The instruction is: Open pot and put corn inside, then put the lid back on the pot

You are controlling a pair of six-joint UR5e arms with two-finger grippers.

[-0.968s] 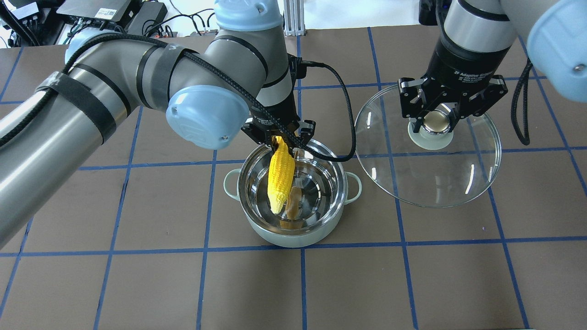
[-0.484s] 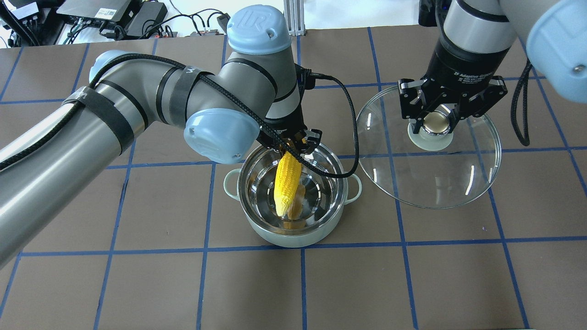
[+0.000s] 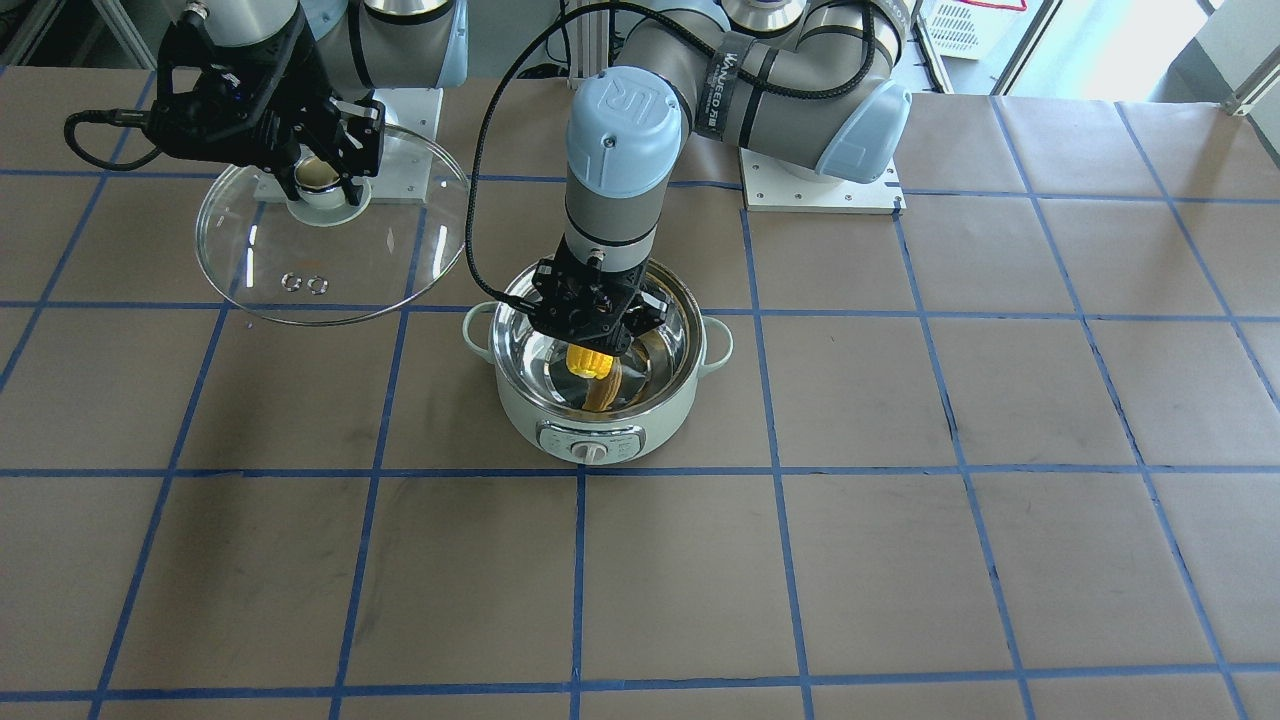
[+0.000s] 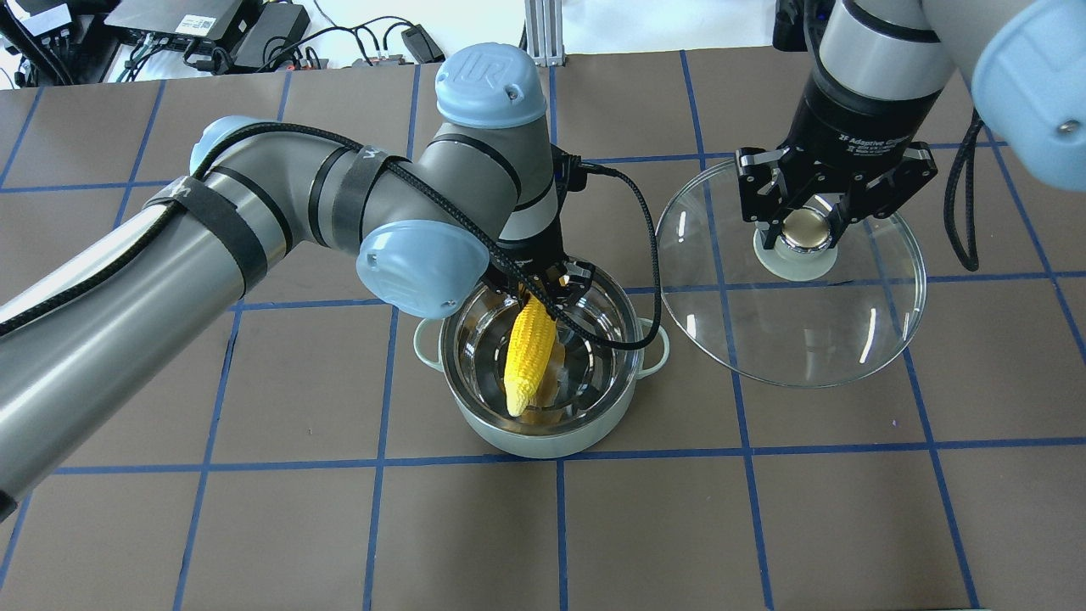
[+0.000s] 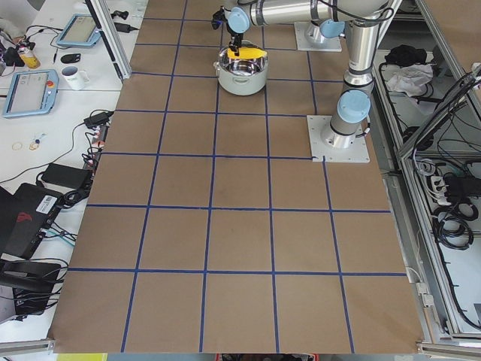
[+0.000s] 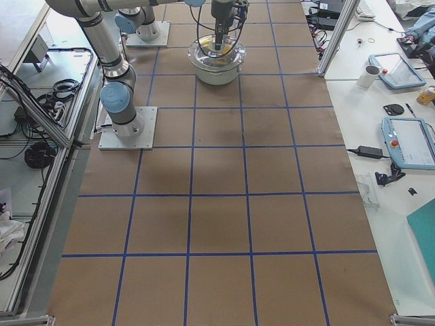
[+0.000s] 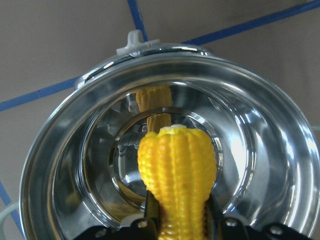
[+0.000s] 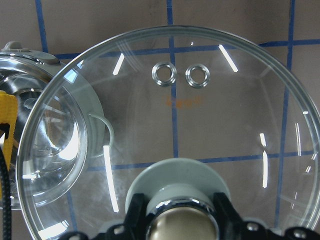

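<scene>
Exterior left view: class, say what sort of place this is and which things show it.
Probably a robotics lab, not a kitchen: a robot arm bolted to a grid-taped table, touchscreen controllers on the side bench, and loose cables alongside.

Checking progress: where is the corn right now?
In the overhead view, the corn hangs tip-down in the open pot's mouth, gripped by the left gripper.

The brown paper-covered table (image 4: 254, 526) I work over is ruled into squares by blue tape lines (image 4: 557, 526). Across from me, a white side bench (image 5: 52, 154) carries a white mug (image 5: 73, 76) and a blue-edged flat control tablet (image 5: 28, 92) with a red button. Black electronics boxes (image 4: 174, 21) with cables lie there too.
</scene>
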